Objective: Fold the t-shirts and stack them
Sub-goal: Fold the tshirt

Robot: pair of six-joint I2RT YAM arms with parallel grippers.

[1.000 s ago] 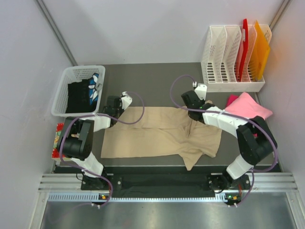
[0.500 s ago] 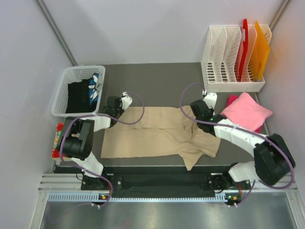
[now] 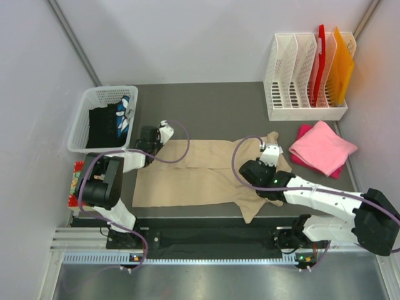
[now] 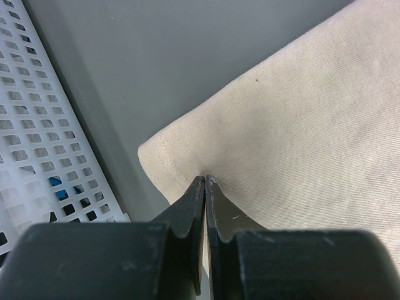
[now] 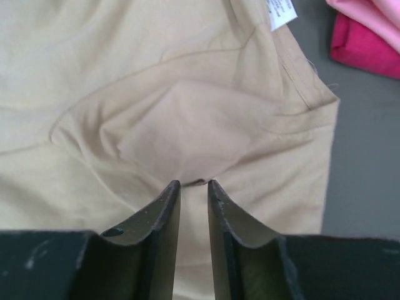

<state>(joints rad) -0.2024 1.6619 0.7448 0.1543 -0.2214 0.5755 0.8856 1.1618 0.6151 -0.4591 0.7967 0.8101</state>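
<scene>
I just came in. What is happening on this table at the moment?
Two robot arms are working on a tan t-shirt spread on the table. The left gripper is shut on the shirt's far left corner, beside the white basket. The right gripper is over the collar area, its jaws slightly apart at a small raised fold. A pink t-shirt lies folded to the right.

**Plain tan tee (image 3: 200,172) against a dark grey counter (image 3: 212,103).**
The pink tee (image 3: 322,147) is bright, with deeper magenta at its edge. The mesh basket (image 3: 80,122) and slotted rack (image 3: 294,62) are white, beside a red sheet (image 3: 319,62) and an orange sheet (image 3: 340,69). The tan tee's label (image 5: 280,11) is white.
</scene>
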